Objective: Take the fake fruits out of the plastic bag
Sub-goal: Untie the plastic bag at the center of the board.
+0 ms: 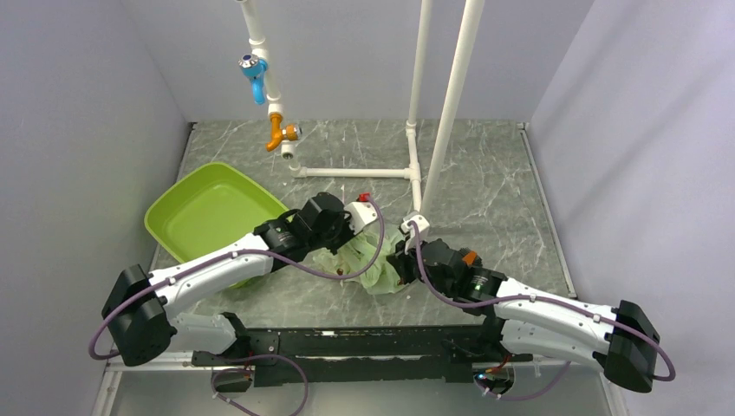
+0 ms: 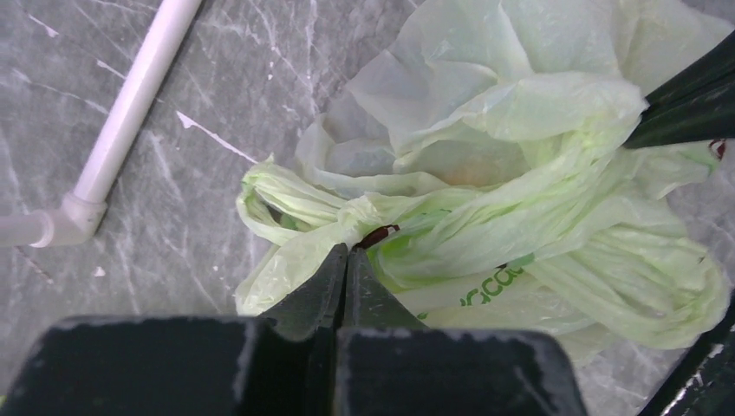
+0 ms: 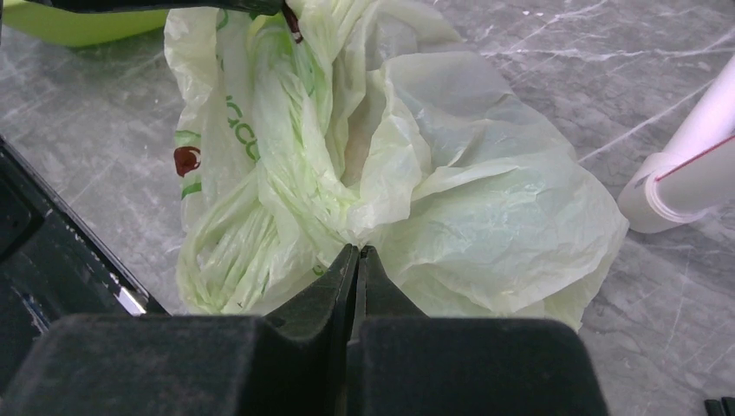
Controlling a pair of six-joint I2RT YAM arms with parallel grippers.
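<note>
The pale-green plastic bag (image 1: 371, 267) lies crumpled on the marble table between my two grippers. It fills the left wrist view (image 2: 520, 199) and the right wrist view (image 3: 416, 165), with green lettering and a dark round print on it. My left gripper (image 2: 347, 251) is shut, its tips pinching a fold of the bag at its knotted handles. My right gripper (image 3: 358, 251) is shut on a fold at the bag's other side. In the top view the left gripper (image 1: 344, 241) and right gripper (image 1: 400, 260) flank the bag. The fake fruits are hidden inside the bag.
A rigid lime-green tray (image 1: 178, 227) sits at the left behind the left arm. A white pipe frame (image 1: 414, 169) stands on the table behind the bag, with one pipe end close to it (image 3: 685, 173). A hanging pipe carries blue and orange fittings (image 1: 254, 69).
</note>
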